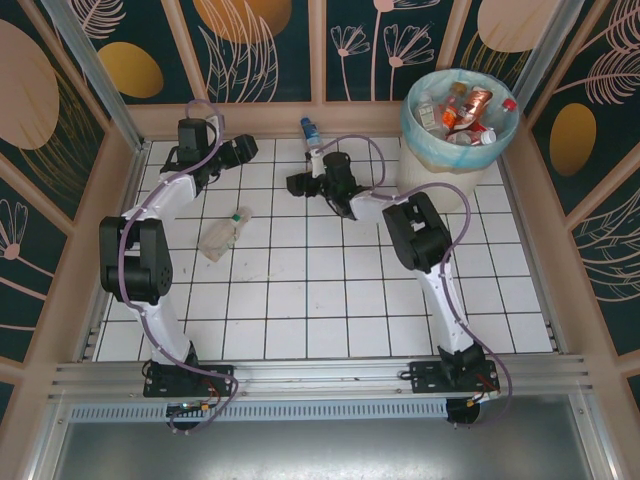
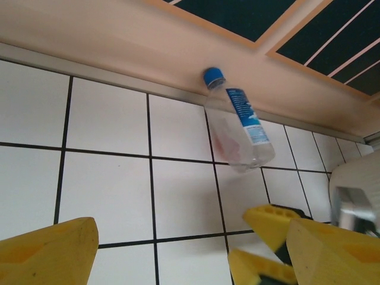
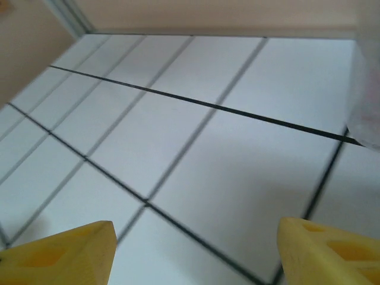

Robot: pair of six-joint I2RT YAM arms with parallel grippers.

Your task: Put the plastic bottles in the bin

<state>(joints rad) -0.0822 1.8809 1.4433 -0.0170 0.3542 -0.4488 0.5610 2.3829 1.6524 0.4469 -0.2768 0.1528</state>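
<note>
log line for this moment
left gripper open | right gripper open | blue-cap bottle, crushed bottle on table | bin holds bottles

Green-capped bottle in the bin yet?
No, the green-capped bottle lies on the tiled table, well left of the bin.

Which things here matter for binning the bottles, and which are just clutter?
Job:
- blue-capped bottle, lying by the back wall
- crushed green-capped bottle, on the tiles
- bottles already binned
- bin

Not job (fixtures, not loose items):
- tiled table
- patterned wall panels
</note>
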